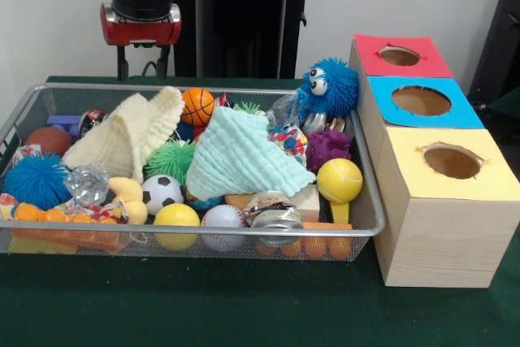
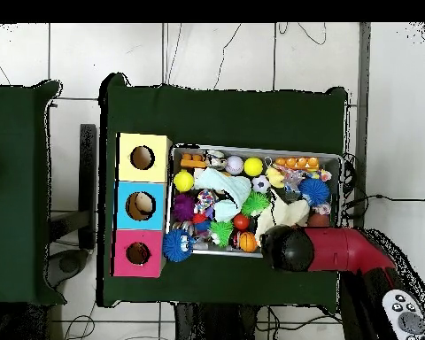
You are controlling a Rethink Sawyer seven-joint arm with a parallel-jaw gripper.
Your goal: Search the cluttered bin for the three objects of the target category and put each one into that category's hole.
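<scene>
we see no plush animals; we guess they hide under the cloths (image 1: pixel 126 136) in the bin (image 1: pixel 244 232). soft and light, they would squash: pinch the body. the fingers (image 1: pixel 122 64) hang apart, empty, by the bin's far rim.

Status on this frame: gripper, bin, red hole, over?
Gripper open, empty, above bin far edge. No plush animals visible; cloths cover clutter. Red hole unobstructed.

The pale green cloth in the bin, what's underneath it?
The pale green cloth lies draped over the middle of the bin. A wooden block and something teal peek out at its front edge. Whatever lies beneath its centre is hidden.
</scene>
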